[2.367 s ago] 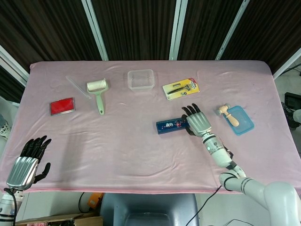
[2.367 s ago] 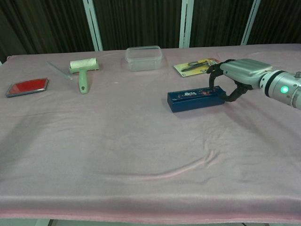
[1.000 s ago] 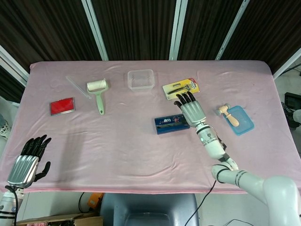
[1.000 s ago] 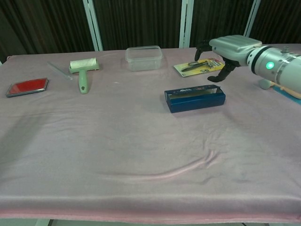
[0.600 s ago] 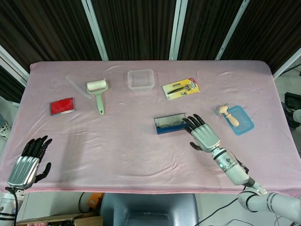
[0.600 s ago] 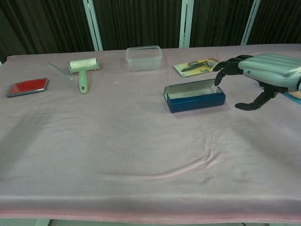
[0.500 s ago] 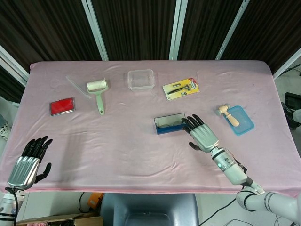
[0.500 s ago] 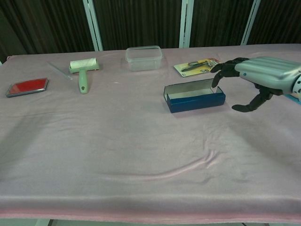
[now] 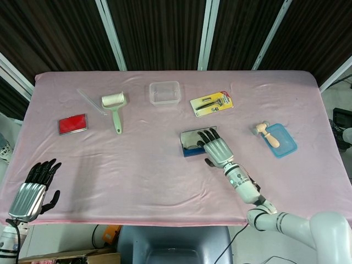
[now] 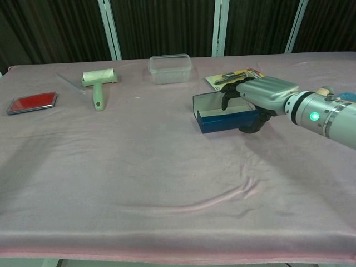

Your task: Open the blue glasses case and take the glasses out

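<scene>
The blue glasses case (image 9: 191,145) (image 10: 221,120) lies right of the table's centre, open, with its lid (image 10: 208,102) standing up at the back. My right hand (image 9: 215,148) (image 10: 261,92) is over the case's right half. Its fingers are spread and dip into the open box, and the thumb (image 10: 248,125) lies against the front wall. The hand hides what is inside the case, and I see nothing held. My left hand (image 9: 30,190) hangs with fingers apart and empty at the lower left, over the table's front left corner. It shows in the head view only.
A green lint roller (image 9: 114,107) (image 10: 98,83) and a red flat case (image 9: 72,124) (image 10: 32,102) lie on the left. A clear plastic box (image 9: 164,92) (image 10: 170,68) and a yellow-carded tool pack (image 9: 211,103) (image 10: 231,78) sit behind the case. A blue tray (image 9: 283,144) lies at the right.
The case's lid has been lifted from flat to standing. My right hand pulled back to the right, then moved left over the open case. The left hand has not moved.
</scene>
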Robot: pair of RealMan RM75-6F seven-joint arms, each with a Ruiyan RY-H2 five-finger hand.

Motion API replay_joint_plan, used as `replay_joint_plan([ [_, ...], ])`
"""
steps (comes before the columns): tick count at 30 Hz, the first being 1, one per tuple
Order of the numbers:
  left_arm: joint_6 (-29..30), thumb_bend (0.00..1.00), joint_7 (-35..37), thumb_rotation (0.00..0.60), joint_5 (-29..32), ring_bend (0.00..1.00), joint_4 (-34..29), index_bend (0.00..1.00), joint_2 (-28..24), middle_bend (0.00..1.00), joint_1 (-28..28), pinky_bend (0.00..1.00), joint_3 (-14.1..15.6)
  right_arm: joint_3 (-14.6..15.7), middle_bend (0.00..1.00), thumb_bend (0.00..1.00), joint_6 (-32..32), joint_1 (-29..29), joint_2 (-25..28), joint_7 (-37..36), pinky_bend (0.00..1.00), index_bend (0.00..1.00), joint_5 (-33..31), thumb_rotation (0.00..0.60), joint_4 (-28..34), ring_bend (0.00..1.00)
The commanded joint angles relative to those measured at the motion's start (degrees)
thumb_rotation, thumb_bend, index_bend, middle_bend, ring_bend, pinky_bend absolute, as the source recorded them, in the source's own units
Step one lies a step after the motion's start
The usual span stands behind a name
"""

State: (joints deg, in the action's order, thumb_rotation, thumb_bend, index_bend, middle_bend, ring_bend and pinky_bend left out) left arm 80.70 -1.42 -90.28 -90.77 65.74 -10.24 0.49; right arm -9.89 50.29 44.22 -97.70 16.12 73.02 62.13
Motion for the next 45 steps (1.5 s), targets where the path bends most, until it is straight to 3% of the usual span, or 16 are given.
replay_joint_plan([
  [1,0.0,0.44,0.18,0.6,-0.02,0.0,0.04,0.0,-0.06,0.0,-0.01,0.05,0.0,-0.3,0.19,0.43,-0.32,0.51,-0.84,0.45,0.05,0.45,-0.37,0.6,-0.72,0.11],
  [17,-0.2,0.44,-0.01,0.6,-0.13,0.0,-0.03,0.0,-0.05,0.0,-0.11,0.05,0.11,0.8,0.19,0.45,-0.05,1.08,-1.61,-0.07,0.05,0.49,1.01,0.6,0.47,0.11],
  [33,0.1,0.44,-1.94,0.6,-1.58,0.0,-0.7,0.0,0.32,0.0,0.16,0.05,1.05,9.25,0.19,0.45,3.51,-5.2,11.05,-3.59,0.05,0.49,7.76,0.6,12.26,0.11],
  [37,0.28,0.44,-2.37,0.6,-2.03,0.0,-0.81,0.0,0.44,0.0,0.29,0.05,1.33,10.73,0.19,0.45,4.73,-6.89,13.09,-4.44,0.05,0.49,8.94,0.6,11.13,0.11],
  [45,-0.18,0.44,-3.02,0.6,-1.82,0.0,-0.73,0.0,0.82,0.0,0.17,0.05,1.34,9.83,0.19,0.45,4.73,-7.63,12.47,-4.82,0.05,0.49,8.24,0.6,4.7,0.11],
])
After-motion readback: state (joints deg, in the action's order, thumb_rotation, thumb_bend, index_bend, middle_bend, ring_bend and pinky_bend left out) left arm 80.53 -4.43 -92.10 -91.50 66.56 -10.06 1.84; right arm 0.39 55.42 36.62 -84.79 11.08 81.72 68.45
